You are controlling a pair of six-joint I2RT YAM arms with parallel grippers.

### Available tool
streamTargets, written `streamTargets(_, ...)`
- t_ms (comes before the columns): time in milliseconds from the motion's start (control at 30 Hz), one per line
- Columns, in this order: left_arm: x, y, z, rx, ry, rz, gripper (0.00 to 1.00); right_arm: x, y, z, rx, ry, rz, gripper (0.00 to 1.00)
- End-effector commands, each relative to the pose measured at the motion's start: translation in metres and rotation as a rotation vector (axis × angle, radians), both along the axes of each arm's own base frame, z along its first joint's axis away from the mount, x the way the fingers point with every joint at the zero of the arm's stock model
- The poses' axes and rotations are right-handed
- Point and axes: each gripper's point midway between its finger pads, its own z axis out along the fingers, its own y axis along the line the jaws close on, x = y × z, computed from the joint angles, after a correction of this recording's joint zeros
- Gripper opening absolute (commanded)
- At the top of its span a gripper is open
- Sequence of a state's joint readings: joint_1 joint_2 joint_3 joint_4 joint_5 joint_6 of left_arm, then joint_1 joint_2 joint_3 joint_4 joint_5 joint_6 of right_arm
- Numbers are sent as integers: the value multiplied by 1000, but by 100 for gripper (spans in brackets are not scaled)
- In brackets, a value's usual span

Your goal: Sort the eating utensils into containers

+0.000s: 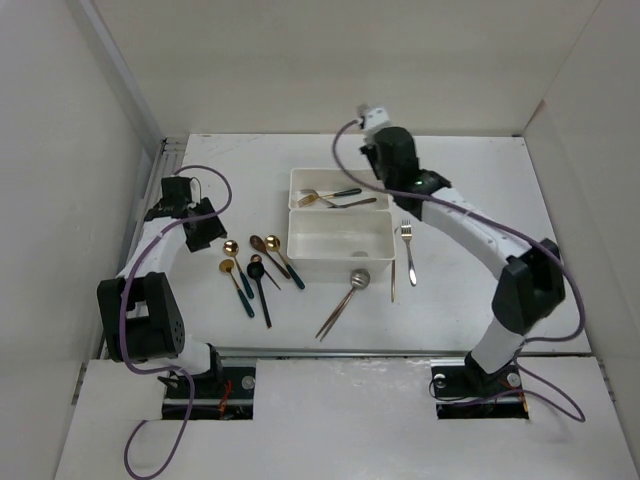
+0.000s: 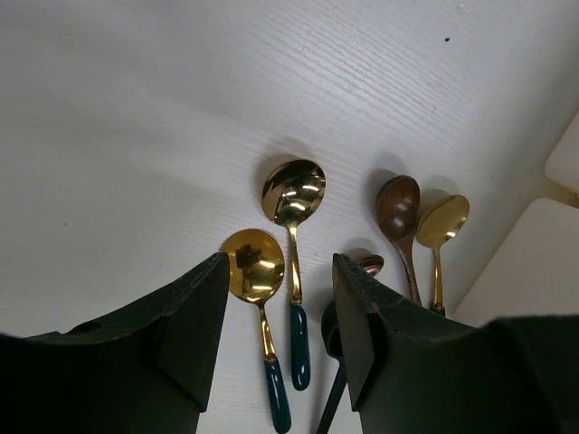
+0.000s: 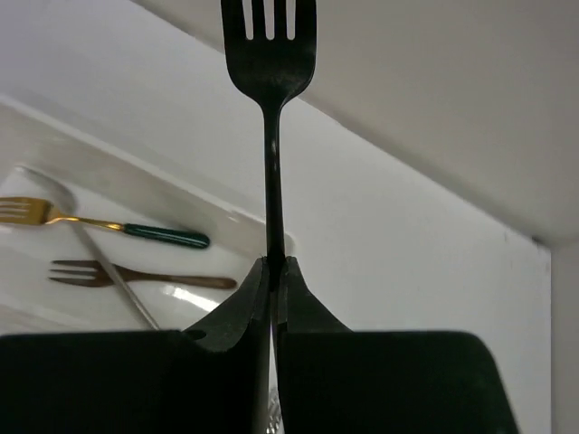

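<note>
My right pincer (image 3: pixel 274 267) grips the dark fork (image 3: pixel 271 136) by its thin handle; it cd pivot & miss the tray (image 3: pixel 181 260).

far tray (image 1: pixel 340 172): utensils (image 1: pixel 335 198) cover part of floor | left pincer (image 2: pixel 280 271): spoons (image 2: pixel 291 190) lie ahead

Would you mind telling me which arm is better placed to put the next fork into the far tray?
Right. The right gripper is shut on a dark fork beside the far tray, which already holds forks. The left gripper is open over the gold spoons.
</note>
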State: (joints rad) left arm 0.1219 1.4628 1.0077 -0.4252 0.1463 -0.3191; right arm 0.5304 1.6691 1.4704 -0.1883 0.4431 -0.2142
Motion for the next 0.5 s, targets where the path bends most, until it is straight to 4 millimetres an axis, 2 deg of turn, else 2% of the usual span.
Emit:
streamTargets(0,-2,0,8,-13,-33,20,47,23,58,-15,-315,-94,189,0)
streamTargets(67,-4,0,8,-12,-35,20,47,26,83,-19,-342,-115,233,0)
streamTargets(100,-4,0,8,-12,-35,20,47,32,86,-36,-384,-93,247,0)
streamTargets(167,-4,1,11,-4,-43,25,48,31,103,-51,-431,-83,297,0)
streamTargets(267,-7,1,11,-4,-43,25,48,29,112,-65,-465,-73,347,0)
streamTargets(333,-7,1,11,-4,-43,25,48,25,111,-77,-475,-52,362,1)
streamTargets(467,-7,1,11,-4,-43,25,48,24,111,-82,-462,-41,358,27)
